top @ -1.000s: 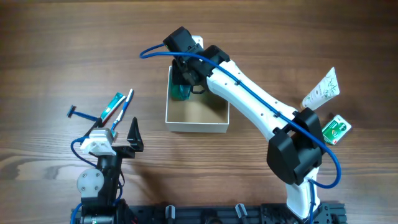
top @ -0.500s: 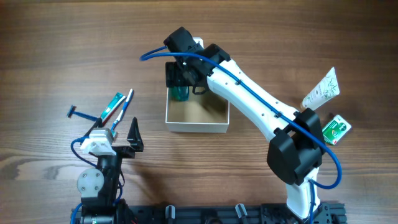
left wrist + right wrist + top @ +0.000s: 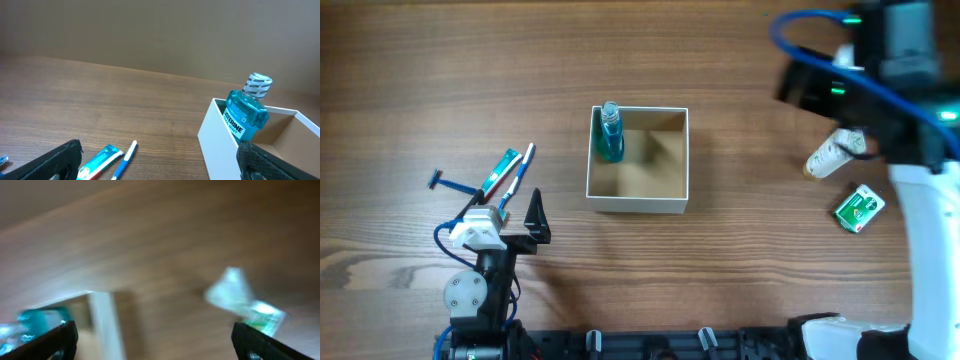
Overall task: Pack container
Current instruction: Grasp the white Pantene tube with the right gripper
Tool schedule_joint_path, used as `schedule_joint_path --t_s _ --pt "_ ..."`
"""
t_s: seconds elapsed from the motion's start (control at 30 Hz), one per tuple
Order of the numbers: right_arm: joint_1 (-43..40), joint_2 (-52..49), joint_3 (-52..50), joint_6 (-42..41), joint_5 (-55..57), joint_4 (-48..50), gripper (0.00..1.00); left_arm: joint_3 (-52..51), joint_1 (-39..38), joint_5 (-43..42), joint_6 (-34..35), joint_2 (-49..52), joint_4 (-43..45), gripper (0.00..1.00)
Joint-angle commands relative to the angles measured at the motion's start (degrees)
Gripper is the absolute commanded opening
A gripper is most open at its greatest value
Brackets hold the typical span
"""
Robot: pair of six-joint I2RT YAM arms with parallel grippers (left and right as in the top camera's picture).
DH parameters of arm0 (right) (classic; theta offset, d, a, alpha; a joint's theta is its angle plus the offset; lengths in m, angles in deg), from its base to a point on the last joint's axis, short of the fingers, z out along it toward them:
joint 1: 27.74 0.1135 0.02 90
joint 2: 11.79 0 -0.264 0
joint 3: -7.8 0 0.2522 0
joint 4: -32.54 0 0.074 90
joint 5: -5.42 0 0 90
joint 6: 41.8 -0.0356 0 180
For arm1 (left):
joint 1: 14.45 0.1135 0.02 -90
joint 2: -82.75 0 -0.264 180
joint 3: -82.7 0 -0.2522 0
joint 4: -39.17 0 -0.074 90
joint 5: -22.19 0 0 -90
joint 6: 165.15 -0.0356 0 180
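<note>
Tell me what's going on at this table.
A two-arm robot is packing toiletries into the container. A mouthwash bottle stands in its far left corner. The right arm's fingers, open and empty, are over the table's right side near a tube and a green packet. The left arm's fingers sit open beside a toothpaste, toothbrush and razor, not yet packed.

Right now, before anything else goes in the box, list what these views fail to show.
- Right wrist view: motion blur smears everything; the pale object on the table cannot be identified.
- Overhead: the right arm covers the far end of the white tube.
- Left wrist view: the left wall of the container and a gripper finger hide part of its floor; the frame edge cuts off its right side.
- Overhead: the print on the green packet is too small to read.
</note>
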Motion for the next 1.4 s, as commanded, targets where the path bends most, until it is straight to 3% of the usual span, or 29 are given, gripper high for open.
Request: schedule_joint_path --t_s 0.0,0.17,0.57,0.67,0.8,0.87,1.03,1.07,1.37 --pt "-9.8 -1.2 -1.5 15.8 -3.8 -1.4 1.0 -0.5 0.3 0.3 0.6 -0.4 0.1 1.0" --pt "-16.9 -3.7 -7.2 19.0 -5.2 0.5 1.0 -0.5 0.3 0.3 0.6 -0.4 0.1 1.0" --pt "-17.2 -8.7 -27.3 21.8 -6.7 16.7 0.99 -0.5 0.3 0.3 0.6 -0.4 0.1 1.0" --pt "-17.2 -10.0 -27.5 21.7 -6.9 17.6 0.84 -0.5 0.3 0.3 0.6 -0.4 0.1 1.0" --pt "-17.2 -10.0 -27.5 21.2 -6.9 18.6 0.42 -0.5 0.3 0.3 0.6 -0.4 0.1 1.0" --pt "-17.2 -10.0 -27.5 20.3 -6.9 18.8 0.3 -0.5 0.3 0.3 0.6 -0.4 0.1 1.0" --pt "-17.2 -10.0 -27.5 20.3 -6.9 18.8 0.13 -0.5 0.3 0.3 0.6 -0.4 0.1 1.0" --pt "-17.2 -10.0 -27.4 20.3 -6.9 18.8 0.06 -0.5 0.3 0.3 0.6 -0.4 0.1 1.0" --pt "-16.4 -7.6 -21.8 15.3 -11.0 12.7 0.04 -0.5 0.3 0.3 0.6 -0.4 0.1 1.0"
